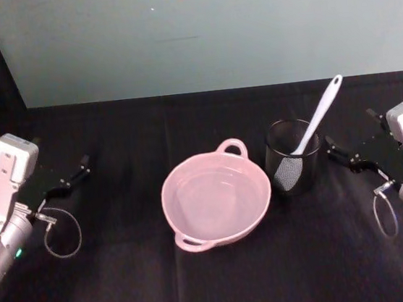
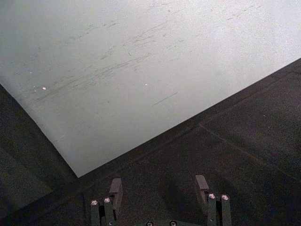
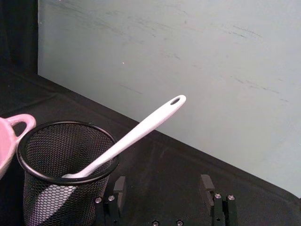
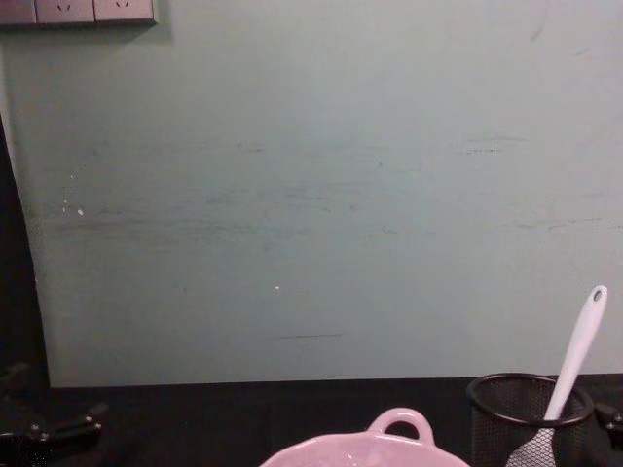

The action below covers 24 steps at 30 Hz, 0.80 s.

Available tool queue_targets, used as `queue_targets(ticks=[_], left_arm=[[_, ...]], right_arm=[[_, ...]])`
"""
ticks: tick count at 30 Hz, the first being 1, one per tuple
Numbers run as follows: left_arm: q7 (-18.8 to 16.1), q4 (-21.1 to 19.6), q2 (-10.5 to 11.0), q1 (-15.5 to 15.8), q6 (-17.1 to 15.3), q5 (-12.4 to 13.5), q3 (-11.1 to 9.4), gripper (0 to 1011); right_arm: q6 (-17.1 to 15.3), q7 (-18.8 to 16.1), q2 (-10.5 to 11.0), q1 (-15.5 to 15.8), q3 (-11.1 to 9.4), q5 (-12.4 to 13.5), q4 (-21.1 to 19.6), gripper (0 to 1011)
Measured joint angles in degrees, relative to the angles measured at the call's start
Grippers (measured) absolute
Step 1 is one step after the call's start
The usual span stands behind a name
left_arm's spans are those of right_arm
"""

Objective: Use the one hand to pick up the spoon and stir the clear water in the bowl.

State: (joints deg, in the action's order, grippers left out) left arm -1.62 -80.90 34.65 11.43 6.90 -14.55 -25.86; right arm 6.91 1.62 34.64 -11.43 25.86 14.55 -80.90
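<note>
Head view: right gripper (image 1: 330, 148) open, just right of mesh cup (image 1: 294, 168) w/ spoon (image 1: 319, 119); left gripper (image 1: 81, 170) open, idle; risk: spoon dragged aslant may tip cup onto bowl (image 1: 170, 192).

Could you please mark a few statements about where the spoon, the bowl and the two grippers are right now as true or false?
1. The spoon stands head-down in the black mesh cup. True.
2. The right gripper is shut on the spoon's handle. False: its jaws are open and empty, beside the cup.
3. The pink bowl sits to the robot's left of the mesh cup. True.
4. The left gripper hovers over the bowl. False: it is at the left side of the table, well apart from the bowl, jaws open.
</note>
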Motion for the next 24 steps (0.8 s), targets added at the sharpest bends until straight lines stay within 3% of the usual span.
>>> queue_targets(ticks=[24], left_arm=[[0.0,0.0,0.0,0.0,0.0,0.0,0.0,1011]], right_arm=[[0.0,0.0,0.0,0.0,0.0,0.0,0.0,1003]])
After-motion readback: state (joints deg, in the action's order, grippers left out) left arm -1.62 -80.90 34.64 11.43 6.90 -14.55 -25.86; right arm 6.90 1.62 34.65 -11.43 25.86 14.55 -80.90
